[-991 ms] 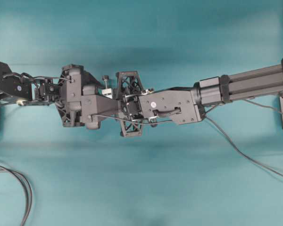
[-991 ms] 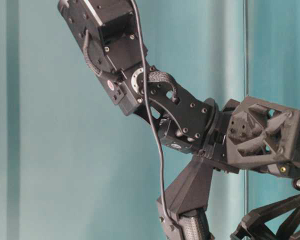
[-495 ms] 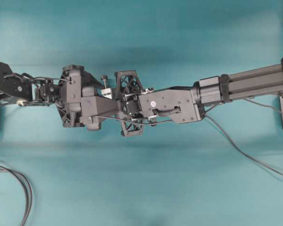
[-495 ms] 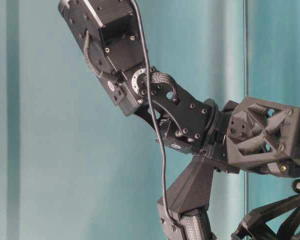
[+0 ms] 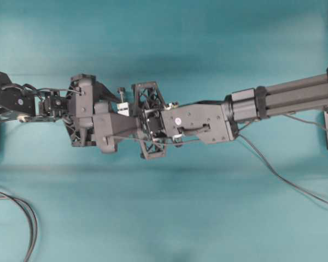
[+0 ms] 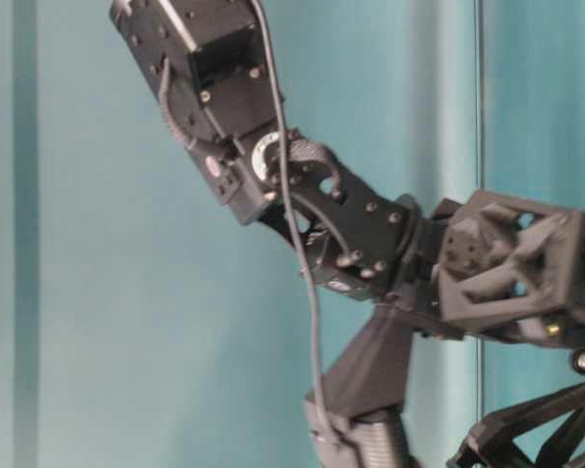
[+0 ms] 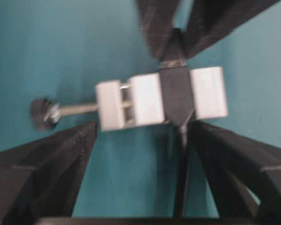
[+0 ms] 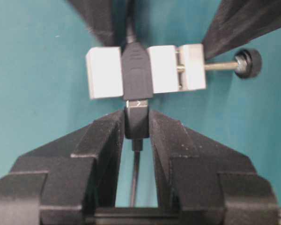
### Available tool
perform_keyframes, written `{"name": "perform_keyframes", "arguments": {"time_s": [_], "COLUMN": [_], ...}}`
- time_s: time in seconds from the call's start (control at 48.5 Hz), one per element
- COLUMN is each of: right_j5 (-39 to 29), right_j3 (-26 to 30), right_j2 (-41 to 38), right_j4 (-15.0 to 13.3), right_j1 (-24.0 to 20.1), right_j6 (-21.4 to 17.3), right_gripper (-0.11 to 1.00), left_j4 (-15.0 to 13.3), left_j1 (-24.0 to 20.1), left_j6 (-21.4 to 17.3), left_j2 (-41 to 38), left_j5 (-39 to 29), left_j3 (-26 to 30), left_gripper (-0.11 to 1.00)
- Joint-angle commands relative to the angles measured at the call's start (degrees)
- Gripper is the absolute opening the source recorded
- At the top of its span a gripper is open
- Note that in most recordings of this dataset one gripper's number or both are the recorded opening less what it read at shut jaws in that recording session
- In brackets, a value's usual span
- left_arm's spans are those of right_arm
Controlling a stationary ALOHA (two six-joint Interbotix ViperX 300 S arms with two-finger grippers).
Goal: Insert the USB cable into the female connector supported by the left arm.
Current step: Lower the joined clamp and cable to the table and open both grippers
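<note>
The female connector (image 8: 145,70), a white block with a dark band, floats above the teal table; its pin and black knob (image 8: 248,63) stick out sideways. My right gripper (image 8: 136,115) is shut on the dark plug of the USB cable (image 8: 136,124). The plug's tip sits at the dark socket with only a thin pale strip showing. From the other side, my left gripper (image 7: 143,124) stands open and wide, fingertips (image 7: 86,129) just short of the block (image 7: 145,98), not closed on it. The block's own dark cable (image 7: 180,178) runs back between those fingers. Seen from overhead, both grippers meet at the block (image 5: 123,107).
The right arm's long ribbed boom (image 5: 295,98) reaches in from the right edge. A thin grey cable (image 5: 284,180) trails from it across the teal cloth. Thicker looped black cables (image 5: 28,224) lie at the lower left. Another thin cable (image 6: 312,322) hangs along the left arm.
The left arm's wrist has tilted and shifted slightly, blurring the table-level view. Both grippers and the block have stayed about where they were. Neither gripper's opening has changed.
</note>
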State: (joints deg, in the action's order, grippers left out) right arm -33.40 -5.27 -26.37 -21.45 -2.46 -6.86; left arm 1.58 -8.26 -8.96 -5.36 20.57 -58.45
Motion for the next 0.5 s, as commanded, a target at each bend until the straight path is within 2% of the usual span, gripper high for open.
{"name": "perform_keyframes", "arguments": {"time_s": [0.0, 0.227, 0.268, 0.392, 0.475], "right_j5": [1.4, 1.4, 1.4, 1.4, 1.4], "right_j3": [0.0, -1.2, -1.8, -3.3, -4.3], "right_j2": [3.3, 3.9, 4.1, 4.9, 5.9], "right_j4": [-0.2, -0.2, -0.2, -0.3, -0.2], "right_j1": [-0.7, -0.3, -0.3, -0.3, -0.3], "right_j6": [-0.3, -2.4, -2.6, -3.1, -4.0], "right_gripper": [0.22, 0.22, 0.26, 0.49, 0.56], "left_j4": [-0.2, -0.4, -0.4, -0.7, -1.4], "left_j1": [-0.2, -0.2, -0.2, -0.2, -0.2], "left_j6": [0.6, 1.1, 1.2, 1.3, 1.4], "left_j2": [1.6, 2.0, 2.4, 4.0, 5.6], "left_j5": [0.4, 0.2, 0.2, 0.1, 0.0], "left_j3": [0.2, -0.1, -0.3, -1.1, -2.5], "left_gripper": [0.93, 0.93, 0.93, 0.93, 0.93]}}
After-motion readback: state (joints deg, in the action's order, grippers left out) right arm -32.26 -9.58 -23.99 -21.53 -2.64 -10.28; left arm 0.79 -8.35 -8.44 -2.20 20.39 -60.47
